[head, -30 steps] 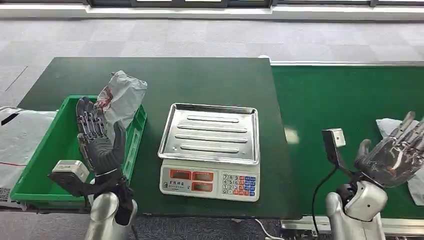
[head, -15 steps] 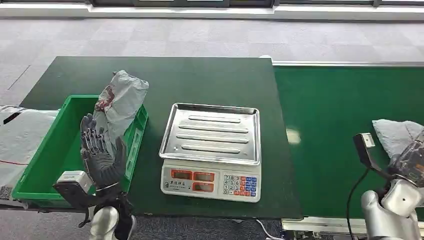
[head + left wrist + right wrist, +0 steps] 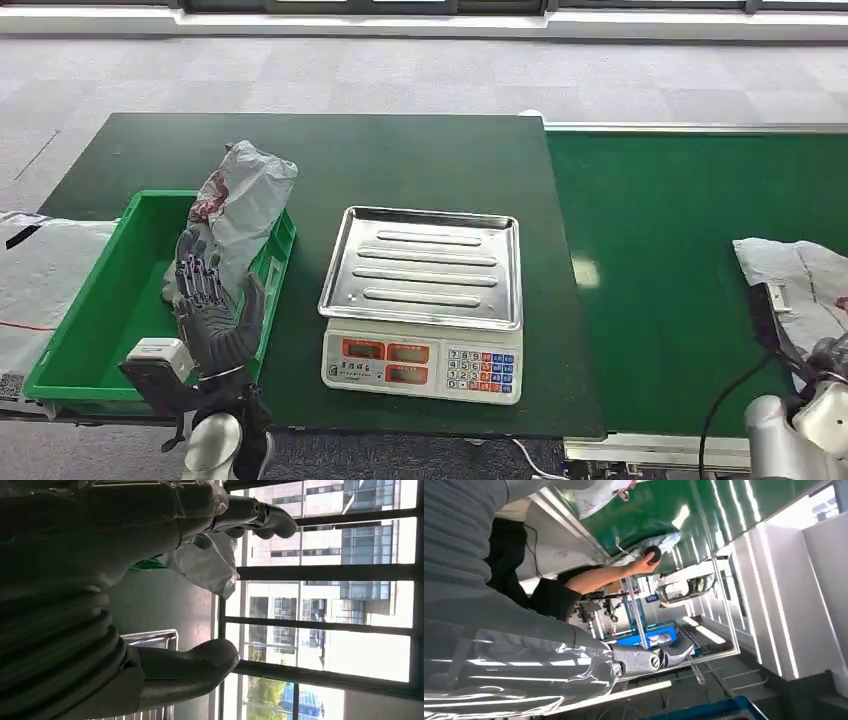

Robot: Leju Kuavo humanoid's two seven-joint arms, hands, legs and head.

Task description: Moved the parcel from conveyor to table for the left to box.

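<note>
On conveyor (image 3: 660, 250), parcel (image 3: 800, 285): soft, light, crinkly bag; we judge a mid-body pinch best. Left hand (image 3: 212, 312) fingers apart, empty; right hand (image 3: 828, 355) fingers: cannot tell.

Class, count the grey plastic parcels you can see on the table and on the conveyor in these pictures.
3. One parcel leans on the far corner of the green bin on the table; two parcels lie on the conveyor. Others may lie out of frame.

Even overhead light; wrist views backlit, perhaps blurred.
</note>
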